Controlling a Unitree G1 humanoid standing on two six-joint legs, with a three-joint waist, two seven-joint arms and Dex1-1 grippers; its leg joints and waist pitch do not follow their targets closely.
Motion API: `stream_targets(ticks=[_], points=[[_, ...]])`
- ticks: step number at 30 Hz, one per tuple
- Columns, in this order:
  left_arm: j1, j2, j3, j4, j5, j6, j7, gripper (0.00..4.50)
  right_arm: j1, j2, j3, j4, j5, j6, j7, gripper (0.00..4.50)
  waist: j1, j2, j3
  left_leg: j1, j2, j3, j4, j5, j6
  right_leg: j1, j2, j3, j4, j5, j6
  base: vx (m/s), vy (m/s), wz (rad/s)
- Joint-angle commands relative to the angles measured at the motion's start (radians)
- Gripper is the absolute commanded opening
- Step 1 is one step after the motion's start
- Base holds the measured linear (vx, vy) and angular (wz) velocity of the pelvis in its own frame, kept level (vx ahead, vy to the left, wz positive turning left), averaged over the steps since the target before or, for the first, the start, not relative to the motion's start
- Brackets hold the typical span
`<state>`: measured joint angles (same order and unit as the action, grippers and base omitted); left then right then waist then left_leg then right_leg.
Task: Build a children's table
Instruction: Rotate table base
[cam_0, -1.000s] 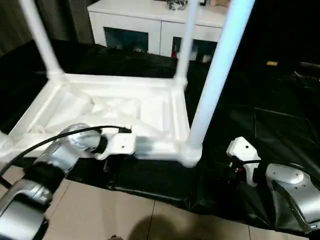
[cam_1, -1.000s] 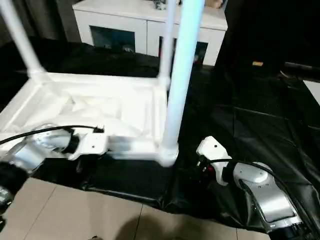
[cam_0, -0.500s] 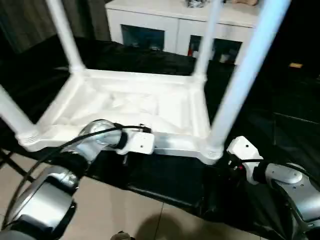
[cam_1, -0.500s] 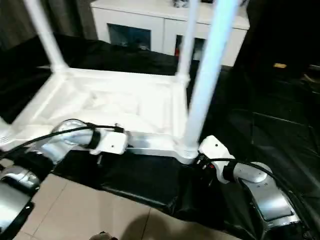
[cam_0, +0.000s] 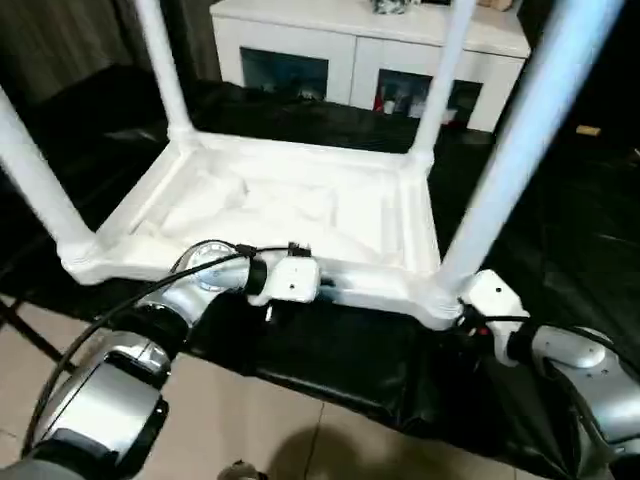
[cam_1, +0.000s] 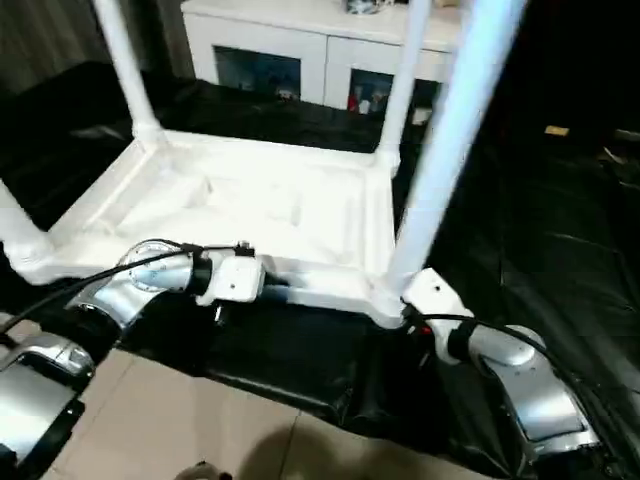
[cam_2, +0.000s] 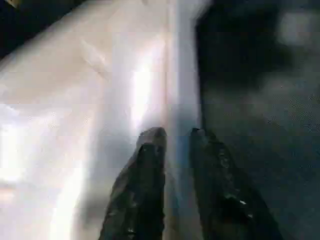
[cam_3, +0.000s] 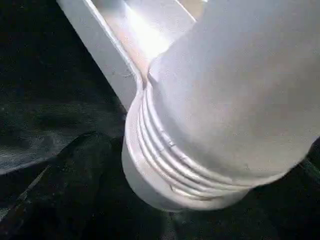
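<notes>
All four legs are on the upside-down children's table (cam_0: 300, 200). My left pincer (cam_2: 172, 142) pinches its rim narrowly; my right pincer (cam_0: 470, 318) gapes wide. Next, I think, flip it.

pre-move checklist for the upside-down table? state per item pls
1. All four legs standing in the table: ok.
2. Near right leg screwed fully home: cannot tell; threads show at its socket.
3. Left gripper fingers astride the near rim: ok.
4. Firm hold on that rim: cannot tell.
5. Right gripper beside the near right corner: ok.
6. Black sheet lying under the table: ok.
</notes>
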<state>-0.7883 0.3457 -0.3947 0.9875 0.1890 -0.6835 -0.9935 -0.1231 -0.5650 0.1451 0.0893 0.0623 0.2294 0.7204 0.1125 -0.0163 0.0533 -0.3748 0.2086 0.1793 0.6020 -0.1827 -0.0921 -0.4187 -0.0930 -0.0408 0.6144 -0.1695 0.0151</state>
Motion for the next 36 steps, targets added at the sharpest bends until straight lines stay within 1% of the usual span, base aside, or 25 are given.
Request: stream_targets(ticks=[1, 4, 7, 9, 11, 14, 17, 18, 20, 21, 22, 23, 24, 25, 26, 27, 28, 29, 30, 31, 32, 33, 34, 35, 36], points=[[-0.023, 0.003, 0.045, -0.039, -0.036, -0.012, 0.036, 1.27, -0.006, 0.008, 0.001, -0.004, -0.010, -0.009, -0.013, 4.50, -0.003, -0.015, -0.073, 0.006, 0.014, 0.002, -0.067, -0.180, 0.065, 0.057, -0.036, 0.025, -0.056, -0.113, -0.225, 0.000, 0.000, 0.00], [-0.016, -0.004, 0.098, -0.047, -0.072, 0.022, 0.100, 1.62, -0.007, 0.019, -0.013, 0.000, -0.020, 0.001, -0.055, 4.50, -0.005, -0.011, -0.071, 0.009, 0.011, 0.003, -0.068, -0.198, 0.057, 0.057, -0.034, 0.026, -0.060, -0.138, -0.221, 0.000, 0.000, 0.00], [0.044, -0.052, 0.268, -0.166, -0.242, 0.209, 0.222, 1.82, -0.008, 0.075, -0.109, 0.004, -0.042, 0.020, -0.244, 4.50, -0.009, 0.001, -0.069, 0.012, 0.009, 0.004, -0.069, -0.225, 0.027, 0.054, -0.035, 0.027, -0.062, -0.170, -0.228, 0.000, 0.000, 0.00], [0.100, -0.068, 0.320, -0.266, -0.303, 0.330, 0.281, 1.97, -0.003, 0.100, -0.154, -0.007, -0.030, 0.051, -0.301, 4.50, -0.012, -0.004, -0.068, 0.012, 0.009, 0.003, -0.069, -0.238, 0.022, 0.055, -0.034, 0.025, -0.063, -0.190, -0.242, 0.000, 0.000, 0.00], [0.223, -0.080, 0.367, -0.458, -0.348, 0.513, 0.372, 1.97, 0.027, 0.126, -0.213, -0.055, -0.009, 0.052, -0.352, 4.50, -0.020, -0.002, -0.065, 0.009, 0.010, 0.003, -0.071, -0.247, 0.028, 0.055, -0.028, 0.024, -0.068, -0.223, -0.217, 0.000, 0.000, 0.00], [0.428, -0.158, 0.450, -0.663, -0.378, 0.527, 0.575, 1.97, 0.083, 0.194, -0.281, -0.152, 0.033, 0.062, -0.423, 4.50, -0.033, -0.005, -0.063, 0.006, 0.016, 0.004, -0.076, -0.278, 0.037, 0.056, -0.026, 0.024, -0.079, -0.281, -0.183, 0.000, 0.000, 0.00], [0.516, -0.196, 0.481, -0.734, -0.352, 0.546, 0.662, 1.97, 0.103, 0.228, -0.286, -0.194, 0.047, 0.078, -0.447, 4.50, -0.041, -0.002, -0.065, 0.007, 0.009, 0.000, -0.078, -0.306, 0.035, 0.045, -0.018, 0.022, -0.090, -0.351, -0.126, 0.000, 0.000, 0.00], [0.573, -0.215, 0.494, -0.803, -0.332, 0.618, 0.701, 1.97, 0.111, 0.260, -0.274, -0.218, 0.054, 0.083, -0.465, 4.50, -0.044, -0.005, -0.063, 0.010, 0.013, -0.002, -0.081, -0.315, 0.028, 0.041, -0.014, 0.020, -0.091, -0.355, -0.121, 0.000, 0.000, 0.00], [0.603, -0.227, 0.497, -0.862, -0.343, 0.677, 0.722, 1.97, 0.113, 0.283, -0.254, -0.236, 0.064, 0.099, -0.466, 4.50, -0.061, 0.001, -0.053, 0.014, 0.024, -0.019, -0.093, -0.379, -0.008, 0.038, 0.010, 0.001, -0.089, -0.356, -0.121, 0.000, 0.000, 0.00], [0.612, -0.228, 0.490, -0.892, -0.328, 0.689, 0.735, 1.97, 0.114, 0.294, -0.236, -0.243, 0.067, 0.102, -0.461, 4.50, -0.075, 0.009, -0.050, 0.035, 0.042, -0.033, -0.102, -0.445, -0.003, 0.027, 0.031, -0.016, -0.096, -0.331, -0.146, 0.000, 0.000, 0.00], [0.613, -0.229, 0.489, -0.896, -0.326, 0.692, 0.738, 1.97, 0.115, 0.296, -0.232, -0.244, 0.069, 0.104, -0.459, 4.50, -0.088, 0.017, -0.045, 0.050, 0.088, -0.064, -0.134, -0.476, 0.030, 0.026, 0.035, -0.035, -0.078, -0.288, -0.205, -0.019, -0.065, 0.06], [0.619, -0.230, 0.480, -0.929, -0.309, 0.711, 0.762, 1.97, 0.116, 0.311, -0.216, -0.250, 0.070, 0.118, -0.457, 4.50, -0.092, 0.037, -0.042, 0.054, 0.163, -0.094, -0.178, -0.516, 0.050, 0.028, 0.023, -0.047, -0.030, -0.209, -0.226, -0.017, -0.086, 0.07], [0.627, -0.229, 0.470, -0.957, -0.288, 0.724, 0.781, 1.97, 0.117, 0.321, -0.210, -0.254, 0.065, 0.125, -0.460, 4.50, -0.097, 0.035, -0.043, 0.053, 0.195, -0.105, -0.201, -0.525, 0.052, 0.029, 0.017, -0.053, 0.003, -0.154, -0.224, -0.017, -0.086, 0.07], [0.632, -0.228, 0.463, -0.974, -0.277, 0.734, 0.793, 1.97, 0.118, 0.327, -0.208, -0.256, 0.060, 0.129, -0.463, 4.50, -0.102, 0.035, -0.046, 0.054, 0.216, -0.113, -0.209, -0.494, 0.087, 0.027, 0.003, -0.050, 0.040, -0.106, -0.221, -0.013, -0.139, 0.04], [0.636, -0.226, 0.457, -0.985, -0.262, 0.741, 0.802, 1.97, 0.115, 0.333, -0.206, -0.255, 0.061, 0.134, -0.463, 4.50, -0.102, 0.029, -0.043, 0.050, 0.214, -0.104, -0.211, -0.484, 0.105, 0.029, -0.003, -0.048, 0.045, -0.105, -0.228, 0.012, -0.211, -0.08], [0.640, -0.225, 0.452, -0.997, -0.255, 0.753, 0.811, 1.97, 0.114, 0.337, -0.205, -0.256, 0.063, 0.138, -0.463, 4.50, -0.084, 0.020, -0.043, 0.084, 0.222, -0.023, -0.193, -0.462, 0.103, -0.014, -0.001, -0.043, 0.049, -0.091, -0.273, 0.012, -0.211, -0.08], [0.643, -0.226, 0.449, -1.004, -0.243, 0.757, 0.821, 1.97, 0.110, 0.342, -0.205, -0.255, 0.063, 0.147, -0.467, 4.50, -0.081, -0.007, -0.038, 0.107, 0.137, 0.063, -0.127, -0.493, 0.098, -0.049, 0.043, -0.035, -0.001, -0.137, -0.325, 0.046, -0.248, -0.22], [0.644, -0.238, 0.454, -1.019, -0.240, 0.786, 0.846, 1.97, 0.103, 0.344, -0.203, -0.252, 0.063, 0.152, -0.473, 4.50, -0.089, -0.075, -0.045, 0.124, -0.126, 0.109, 0.199, -0.513, 0.133, -0.067, 0.128, 0.010, -0.159, -0.264, -0.363, 0.084, -0.197, -0.56], [0.644, -0.238, 0.454, -1.019, -0.240, 0.787, 0.847, 1.97, 0.103, 0.344, -0.202, -0.252, 0.063, 0.152, -0.474, 4.50, -0.067, -0.081, -0.062, 0.054, -0.139, 0.067, 0.230, -0.483, 0.159, 0.017, 0.067, 0.076, -0.129, -0.314, -0.390, 0.084, -0.197, -0.56], [0.644, -0.244, 0.456, -1.033, -0.231, 0.810, 0.864, 1.97, 0.095, 0.346, -0.203, -0.247, 0.063, 0.162, -0.488, 4.50, -0.064, -0.091, -0.060, -0.026, -0.145, 0.010, 0.251, -0.402, 0.137, 0.073, 0.039, 0.129, -0.098, -0.237, -0.422, 0.042, -0.144, -0.67], [0.644, -0.244, 0.455, -1.039, -0.226, 0.818, 0.870, 1.97, 0.091, 0.349, -0.205, -0.244, 0.062, 0.169, -0.496, 4.50, -0.059, -0.077, -0.067, -0.002, -0.176, -0.011, 0.247, -0.423, 0.120, 0.066, 0.048, 0.175, -0.118, -0.171, -0.387, -0.056, -0.165, -0.39], [0.643, -0.257, 0.463, -1.040, -0.227, 0.831, 0.893, 1.97, 0.083, 0.354, -0.207, -0.237, 0.061, 0.174, -0.507, 4.50, -0.063, -0.064, -0.070, -0.043, -0.133, -0.070, 0.204, -0.331, 0.118, 0.123, -0.033, 0.142, -0.088, -0.168, -0.372, -0.056, -0.165, -0.39], [0.643, -0.257, 0.463, -1.040, -0.227, 0.831, 0.893, 1.97, 0.083, 0.354, -0.207, -0.237, 0.061, 0.174, -0.507, 4.50, -0.080, -0.001, -0.063, -0.023, -0.110, -0.094, 0.162, -0.184, 0.181, 0.097, -0.037, 0.121, -0.180, -0.348, -0.129, -0.111, -0.196, -0.14], [0.640, -0.259, 0.459, -1.052, -0.221, 0.840, 0.899, 1.97, 0.074, 0.351, -0.194, -0.231, 0.040, 0.189, -0.516, 4.50, -0.098, 0.072, -0.069, 0.040, 0.083, -0.216, 0.005, -0.023, 0.238, 0.039, 0.020, 0.009, -0.131, -0.364, 0.093, -0.098, -0.185, -0.20], [0.639, -0.256, 0.454, -1.063, -0.218, 0.862, 0.897, 1.97, 0.069, 0.353, -0.190, -0.227, 0.033, 0.195, -0.518, 4.50, -0.141, 0.045, -0.083, 0.066, 0.209, -0.304, -0.058, 0.125, 0.333, -0.004, 0.010, -0.023, 0.039, -0.343, 0.142, -0.098, -0.185, -0.20]])
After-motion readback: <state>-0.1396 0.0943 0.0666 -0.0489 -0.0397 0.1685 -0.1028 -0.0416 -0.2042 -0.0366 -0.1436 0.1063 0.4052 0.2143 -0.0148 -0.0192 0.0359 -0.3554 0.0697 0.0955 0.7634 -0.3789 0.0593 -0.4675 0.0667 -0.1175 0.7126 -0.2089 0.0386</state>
